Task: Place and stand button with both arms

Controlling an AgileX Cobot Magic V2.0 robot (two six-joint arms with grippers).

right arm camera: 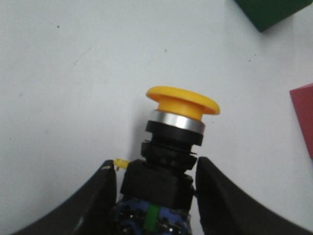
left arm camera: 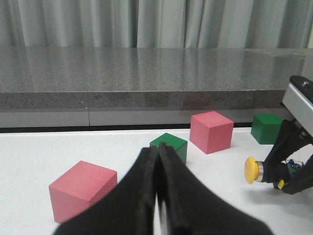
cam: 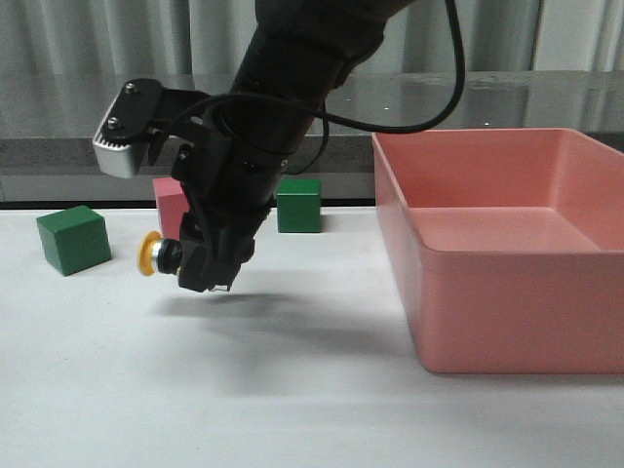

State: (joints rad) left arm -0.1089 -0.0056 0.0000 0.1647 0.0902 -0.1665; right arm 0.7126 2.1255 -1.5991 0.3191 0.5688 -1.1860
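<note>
**A:** Where was the button point(cam: 156, 255)?

**B:** In my right hand point(cam: 208, 280), just above the bench point(cam: 292, 390). Fingers clamped on its black body near the base block. It lay horizontal, yellow cap pointing to 9 o'clock in the front view, toward the green cube point(cam: 73, 239).

**A:** Left hand point(left arm camera: 157, 196)?

**B:** Fingers pressed together, nothing in them, well above the bench with a pink cube point(left arm camera: 82, 190) close by.

**A:** Handling?

**B:** Judged it light and rigid, plastic with a metal ring. Rounded cap looked slippery, so a poor place to grab. The squarer body and base were the better hold. Top-heavy, small footprint: I guessed it would tip easily when stood up.

**A:** Pink bin point(cam: 507, 253)?

**B:** At 3 o'clock, well apart.
</note>
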